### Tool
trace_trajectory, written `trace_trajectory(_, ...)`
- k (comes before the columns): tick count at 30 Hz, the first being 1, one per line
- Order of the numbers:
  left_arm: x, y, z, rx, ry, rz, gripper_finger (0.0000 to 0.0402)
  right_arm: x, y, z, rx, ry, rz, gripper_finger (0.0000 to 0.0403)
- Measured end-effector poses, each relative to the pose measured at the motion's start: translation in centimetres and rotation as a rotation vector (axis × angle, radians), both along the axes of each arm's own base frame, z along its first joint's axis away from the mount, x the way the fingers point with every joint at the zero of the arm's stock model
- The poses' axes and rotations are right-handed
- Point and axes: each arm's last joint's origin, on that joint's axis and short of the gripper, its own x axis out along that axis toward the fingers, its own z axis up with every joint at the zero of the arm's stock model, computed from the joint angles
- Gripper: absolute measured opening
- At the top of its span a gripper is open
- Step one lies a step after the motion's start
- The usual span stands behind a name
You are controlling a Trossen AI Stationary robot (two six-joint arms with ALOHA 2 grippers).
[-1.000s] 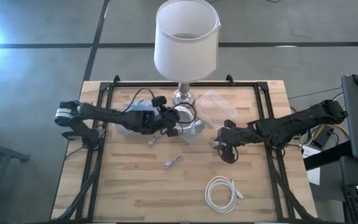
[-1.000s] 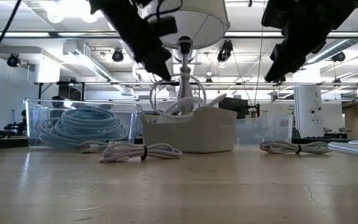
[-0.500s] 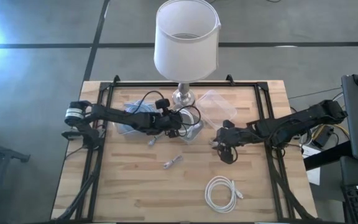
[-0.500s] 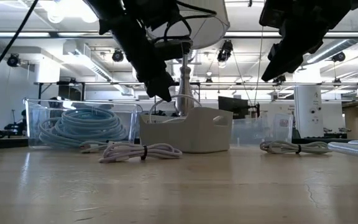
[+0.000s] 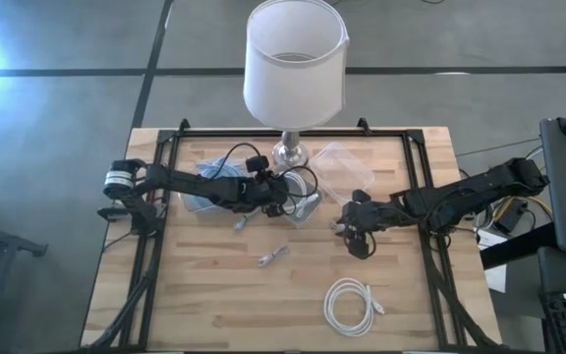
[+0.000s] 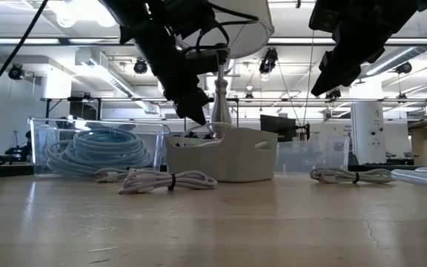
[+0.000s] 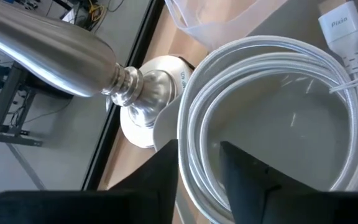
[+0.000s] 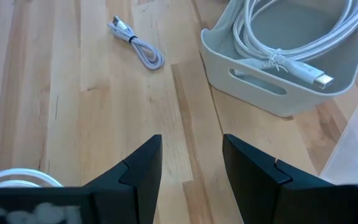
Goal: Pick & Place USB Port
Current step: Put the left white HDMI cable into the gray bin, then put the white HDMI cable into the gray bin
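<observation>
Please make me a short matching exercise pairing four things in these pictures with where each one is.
Things:
1. coiled white cable
2. lamp
3. left gripper
4. right gripper

Places:
A. at the table's far edge
B. above bare wood, to the bin's right in the high view
C. lying inside the pale grey bin
D. over the bin, just above the cable

Pairs: 1-C, 2-A, 3-D, 4-B

Pale wood table [image 5: 214,295], shiny metal lamp base [image 7: 148,99]
</observation>
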Motion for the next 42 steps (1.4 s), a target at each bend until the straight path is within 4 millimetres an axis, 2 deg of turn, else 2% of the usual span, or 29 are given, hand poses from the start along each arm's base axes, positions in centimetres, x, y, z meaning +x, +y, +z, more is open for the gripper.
trace_trajectory(10,0.0,0.3,0.0,0.014,0.014,-0.004,0.0173,0.0,0.0,0.0,0.0,0.0,0.001,0.0166)
trace_trajectory(13,0.0,0.5,-0.1,-0.029,0.014,-0.031,0.0183,0.0,0.0,0.0,-0.003,-0.001,0.003,0.0166)
trace_trajectory(19,0.0,0.7,-0.2,-0.088,0.001,-0.054,0.0188,0.1,0.0,0.4,-0.009,-0.013,0.011,0.0166)
trace_trajectory(26,-0.1,0.6,0.5,0.017,0.018,-0.015,0.0188,0.4,0.0,0.9,-0.07,-0.031,0.076,0.0167)
trace_trajectory(32,0.2,-0.9,2.7,0.022,-0.058,-0.043,0.0186,0.7,0.1,1.9,-0.133,-0.06,0.143,0.0167)
trace_trajectory(36,0.6,-2.6,3.8,0.027,-0.085,-0.099,0.0186,1.4,0.2,3.1,-0.166,-0.143,0.177,0.0166)
trace_trajectory(42,0.9,-4.7,4.9,-0.014,-0.13,-0.175,0.0186,2.0,0.3,4.9,-0.198,-0.233,0.204,0.0167)
